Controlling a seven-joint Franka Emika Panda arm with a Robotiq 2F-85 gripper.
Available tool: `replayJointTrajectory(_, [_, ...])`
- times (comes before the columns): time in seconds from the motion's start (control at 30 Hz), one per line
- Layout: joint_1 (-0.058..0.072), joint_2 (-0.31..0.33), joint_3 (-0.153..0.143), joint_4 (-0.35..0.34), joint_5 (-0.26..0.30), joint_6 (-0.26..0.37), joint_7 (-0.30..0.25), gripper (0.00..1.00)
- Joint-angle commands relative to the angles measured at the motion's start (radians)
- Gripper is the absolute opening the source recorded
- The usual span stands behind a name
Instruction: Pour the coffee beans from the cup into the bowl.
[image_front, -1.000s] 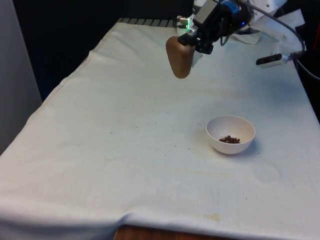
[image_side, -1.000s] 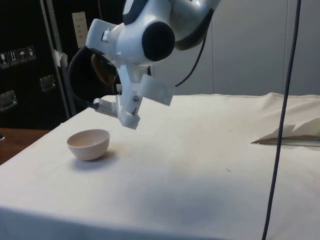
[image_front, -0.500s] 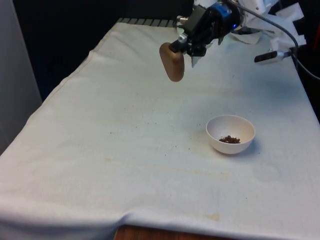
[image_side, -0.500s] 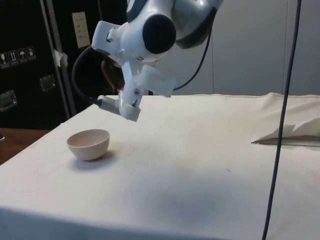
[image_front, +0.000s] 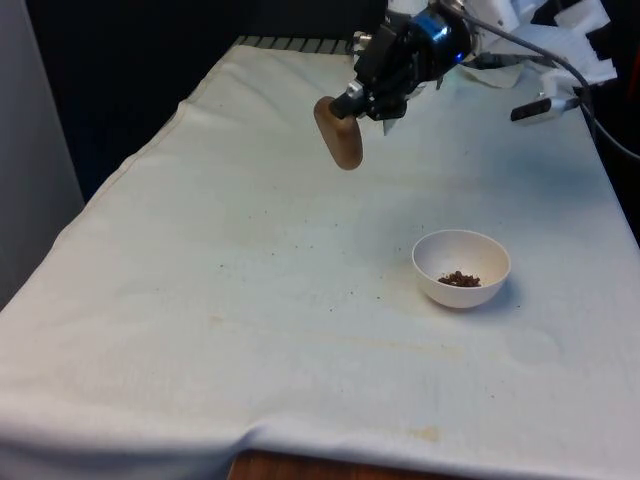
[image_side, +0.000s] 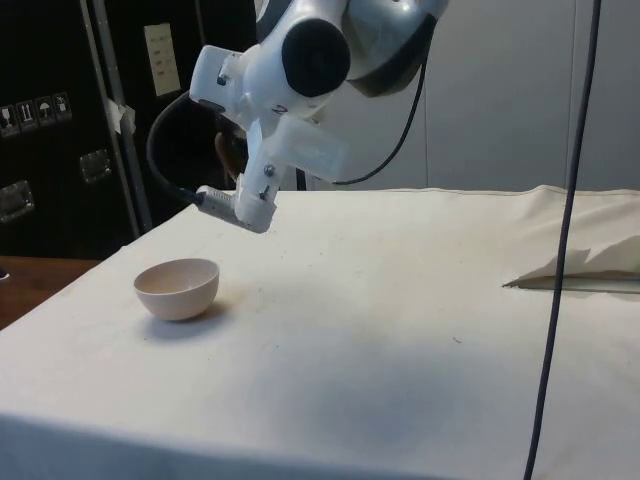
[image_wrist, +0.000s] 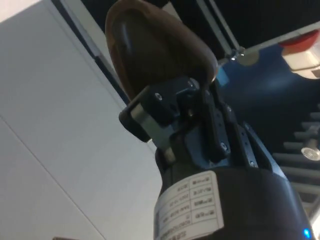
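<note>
Cloth (image_front: 250, 300), white and faintly stained, covers table; bowl (image_front: 461, 267) rests on it.

The arm reached out high above the bench, its hand (image_front: 352, 100) tilted sideways, fingers (image_wrist: 165, 107) clamped on the cup (image_front: 339, 144).

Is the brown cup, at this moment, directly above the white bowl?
No, in the front view the brown cup hangs in the end effector well toward the table's far end, away from the white round bowl.
</note>
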Motion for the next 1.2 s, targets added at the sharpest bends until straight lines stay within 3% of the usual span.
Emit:
replayJointTrajectory(0.0, [-0.007, -0.007, -0.002, -0.006, 0.017, 0.026, -0.017, 0.0])
replayJointTrajectory(0.23, [-0.008, -0.006, -0.015, -0.004, 0.062, 0.062, -0.035, 0.0])
replayJointTrajectory(0.27, [-0.001, -0.002, -0.015, -0.001, 0.052, 0.044, -0.022, 0.0])
replayJointTrajectory(0.3, [-0.008, -0.005, -0.016, -0.003, 0.067, 0.066, -0.037, 0.0])
replayJointTrajectory(0.53, [-0.01, -0.003, -0.027, 0.0, 0.111, 0.103, -0.047, 0.0])
replayJointTrajectory(0.57, [-0.003, -0.002, -0.027, 0.0, 0.103, 0.085, -0.034, 0.0])
replayJointTrajectory(0.6, [-0.01, -0.002, -0.03, 0.0, 0.121, 0.112, -0.049, 0.0])
replayJointTrajectory(0.83, [-0.01, -0.002, -0.041, 0.001, 0.161, 0.145, -0.058, 0.0])
replayJointTrajectory(0.87, [-0.003, -0.002, -0.04, 0.001, 0.147, 0.125, -0.043, 0.0])
replayJointTrajectory(0.9, [-0.01, -0.001, -0.044, 0.001, 0.173, 0.155, -0.059, 0.0])
replayJointTrajectory(1.1, [-0.01, 0.0, -0.052, 0.001, 0.203, 0.182, -0.061, 0.0])
replayJointTrajectory(1.13, [-0.003, -0.002, -0.052, 0.001, 0.191, 0.163, -0.048, 0.0])
replayJointTrajectory(1.17, [-0.01, 0.0, -0.054, 0.001, 0.208, 0.186, -0.061, 0.0])
